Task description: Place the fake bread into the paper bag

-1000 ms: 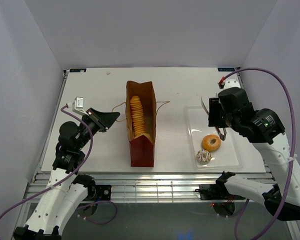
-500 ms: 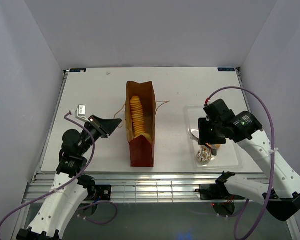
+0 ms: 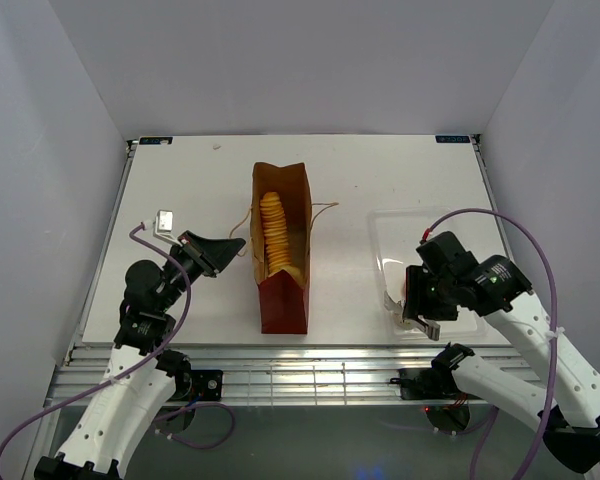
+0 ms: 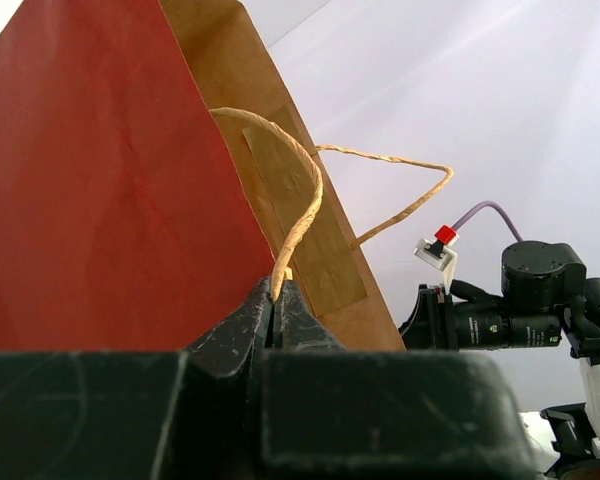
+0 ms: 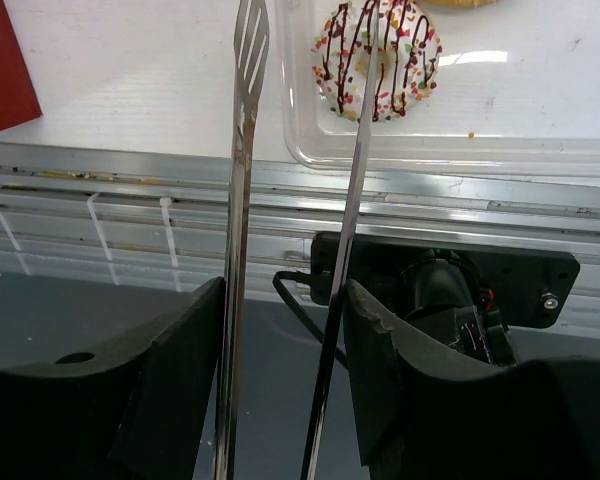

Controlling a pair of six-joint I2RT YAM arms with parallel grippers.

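The paper bag (image 3: 283,250) stands on the table with its mouth up. The long ridged loaf (image 3: 273,233) of the fake bread rests inside it. My left gripper (image 3: 236,243) is shut on the bag's twine handle (image 4: 305,190), beside the bag's red end (image 4: 100,180). My right gripper (image 5: 283,300) holds metal tongs (image 5: 242,150) part open and hangs over the tray's near left corner (image 3: 420,305). One tong arm crosses the whitish, chocolate-streaked pastry (image 5: 400,55); the other is left of the tray wall. A sliver of orange bun (image 5: 460,3) shows beyond.
The clear plastic tray (image 3: 380,225) sits right of the bag. The table's metal front rail (image 5: 130,190) runs just below the tray. A small white camera is mounted on the left arm. White walls enclose the table.
My right arm has swung from the tray's far side down to its near left corner, now covering the bun and pastry in the top view. The left gripper barely moved.
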